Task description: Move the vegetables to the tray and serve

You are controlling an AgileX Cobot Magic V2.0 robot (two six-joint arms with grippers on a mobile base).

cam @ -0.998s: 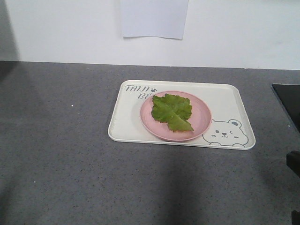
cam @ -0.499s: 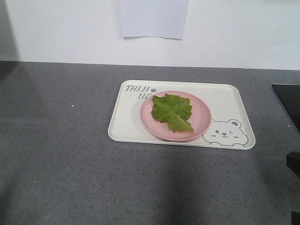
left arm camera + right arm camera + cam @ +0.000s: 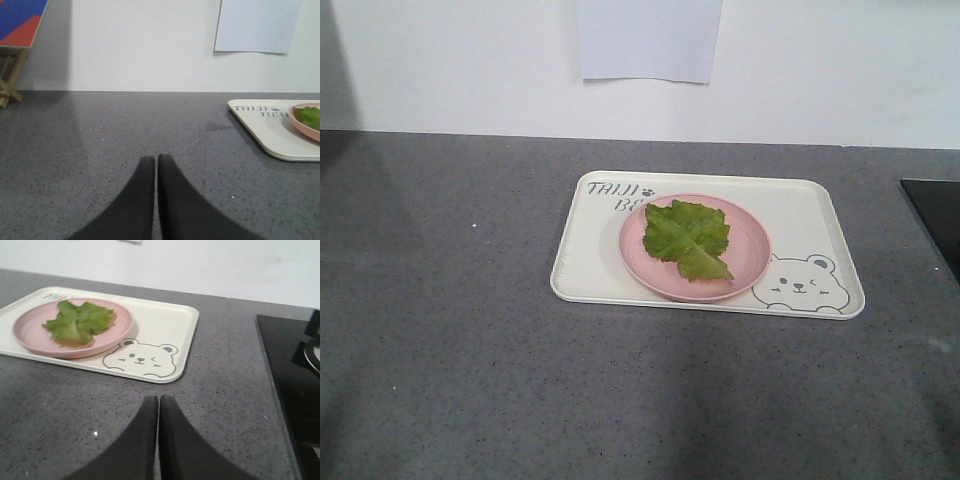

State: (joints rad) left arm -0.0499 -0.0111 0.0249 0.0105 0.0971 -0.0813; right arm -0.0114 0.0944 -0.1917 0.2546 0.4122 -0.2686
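A green ruffled lettuce leaf, the vegetables (image 3: 688,238) (image 3: 79,323) (image 3: 310,116), lies on a round pink plate (image 3: 752,250) (image 3: 30,330). That plate sits on the cream-white tray (image 3: 800,215) (image 3: 170,325) (image 3: 270,135) with the bear drawing. My left gripper (image 3: 156,159) is shut with nothing in it, low over the grey counter to the left of the tray. Well short of the tray's near right corner, my right gripper (image 3: 159,399) is also shut with nothing in it. Neither gripper shows in the front view.
A black stove top (image 3: 935,215) (image 3: 290,390) lies flush in the grey counter (image 3: 450,300) to the right of the tray. A white wall with a paper sheet (image 3: 648,38) stands behind. A wooden easel with a blue and red board (image 3: 15,35) stands at far left.
A dark part of the right arm at the front view's lower right edge has moved out of the picture. The tray, plate and leaf have not moved.
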